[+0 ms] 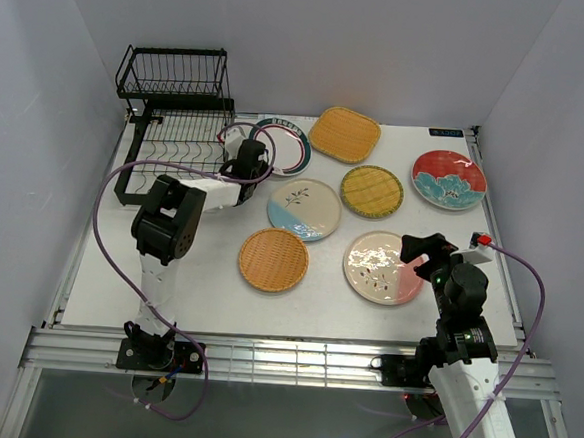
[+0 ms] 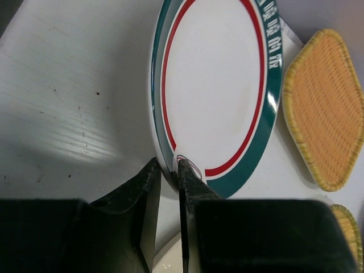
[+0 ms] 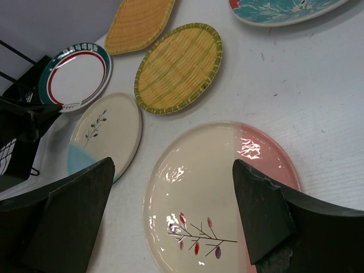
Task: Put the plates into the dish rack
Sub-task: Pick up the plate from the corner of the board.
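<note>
Several plates lie on the white table. The green-striped white plate [image 1: 282, 146] [image 2: 216, 85] sits beside the black wire dish rack [image 1: 174, 121]. My left gripper [image 1: 251, 158] [image 2: 168, 163] has its jaws closed on this plate's near rim, one finger on each side. The cream-pink plate [image 1: 383, 266] [image 3: 205, 182] lies flat at the front right. My right gripper [image 1: 425, 250] [image 3: 173, 165] hovers just above it, wide open and holding nothing. The rack's slots look empty.
A rounded-square woven plate [image 1: 345, 134] [image 2: 324, 108] lies right of the striped one. A green-rimmed woven plate [image 1: 371, 190], a cream-blue plate [image 1: 304, 208] and a round orange woven plate [image 1: 273, 259] fill the middle, and a red-teal floral plate lies at the right edge.
</note>
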You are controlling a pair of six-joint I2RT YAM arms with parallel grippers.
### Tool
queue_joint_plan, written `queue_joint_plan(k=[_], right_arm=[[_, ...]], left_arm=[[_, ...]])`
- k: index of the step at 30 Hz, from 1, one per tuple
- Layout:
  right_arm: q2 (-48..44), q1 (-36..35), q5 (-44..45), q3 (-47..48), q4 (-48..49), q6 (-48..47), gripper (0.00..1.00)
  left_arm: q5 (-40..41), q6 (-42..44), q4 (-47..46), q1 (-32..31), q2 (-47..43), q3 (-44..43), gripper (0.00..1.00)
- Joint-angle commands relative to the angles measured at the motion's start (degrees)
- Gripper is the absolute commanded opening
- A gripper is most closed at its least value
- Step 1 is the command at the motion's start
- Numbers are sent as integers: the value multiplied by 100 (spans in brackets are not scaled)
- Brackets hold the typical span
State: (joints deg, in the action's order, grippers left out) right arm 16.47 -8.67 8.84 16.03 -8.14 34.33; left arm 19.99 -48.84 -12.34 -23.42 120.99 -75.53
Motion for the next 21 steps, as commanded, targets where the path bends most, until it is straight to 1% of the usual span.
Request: queue_joint_plan(k=[1, 8, 12, 21], right_arm=[[-74, -12, 21, 67, 41, 21, 90], [-47, -12, -5, 67, 58, 30, 90], [-21, -12, -58, 49, 102, 30, 90], [-65, -12, -111, 58, 76, -22, 90]], left_arm=[[-241, 120, -58, 39, -594, 56, 0], [-285, 278, -58, 57, -770, 108, 0], [-373, 559, -49, 66, -814, 64, 0], [-408, 735, -49, 66, -972, 117, 0]])
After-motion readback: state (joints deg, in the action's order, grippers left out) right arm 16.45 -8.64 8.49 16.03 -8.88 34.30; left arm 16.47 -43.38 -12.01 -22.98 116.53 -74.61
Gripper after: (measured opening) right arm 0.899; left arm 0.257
